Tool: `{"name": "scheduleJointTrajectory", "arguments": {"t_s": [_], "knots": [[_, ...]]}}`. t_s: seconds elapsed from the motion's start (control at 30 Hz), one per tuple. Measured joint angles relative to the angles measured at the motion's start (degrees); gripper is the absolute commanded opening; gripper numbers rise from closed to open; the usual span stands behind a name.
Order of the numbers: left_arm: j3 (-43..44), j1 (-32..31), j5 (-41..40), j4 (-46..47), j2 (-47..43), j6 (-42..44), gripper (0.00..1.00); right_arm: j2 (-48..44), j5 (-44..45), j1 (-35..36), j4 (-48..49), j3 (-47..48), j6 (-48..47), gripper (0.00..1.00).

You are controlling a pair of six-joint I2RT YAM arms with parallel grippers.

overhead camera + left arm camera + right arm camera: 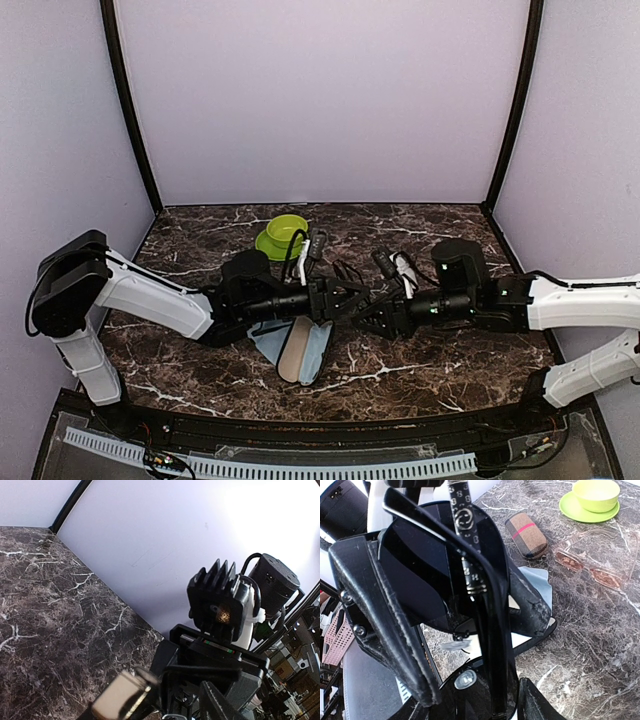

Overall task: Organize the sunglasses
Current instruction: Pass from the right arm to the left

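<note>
black sunglasses (430, 580): folded, off the desk (450, 370), upright between the right pincer's fingers above the middle of the desk
right pincer (375, 313): clamped on the black sunglasses, one finger against the edge of a dark lens, the other on the frame side
left pincer (350, 296): facing the right one tip to tip at mid-desk; whether its jaws are apart or on the frame cannot be told
reddish pair (590, 569): flat on the desk, near the striped case (526, 534) and the green bowl (595, 493), touched by neither pincer
open case (300, 350): lies on the desk just in front of the two pincers, pale lining up
step, as judged: a hand-over or a steadying of the black pair between the two arms
risk, bending: if both pincers grip and either arm pulls, the frame or a hinge would likely twist
risk, drop: if the right one lets go before the left has a firm hold, the pair would fall on hard stone beside the case
risk, lens: a finger pressing or sliding on the dark lens could scratch it
risk, collision: the tips stand so near that a small misaim could knock them together and jar the glasses loose
</note>
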Motion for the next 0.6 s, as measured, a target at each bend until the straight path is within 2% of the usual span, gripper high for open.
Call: {"name": "scheduleJointTrajectory", "arguments": {"t_s": [0.33,0.6], "knots": [[0.0,-0.15,-2.23,0.72,0.02,0.33,0.38,0.66,0.96,0.2,2.36,-0.2,1.79,0.37],[-0.02,-0.15,-2.75,0.26,0.02,1.16,0.36,1.44,0.98,0.2,3.5,-0.44,2.03,0.61]]}}
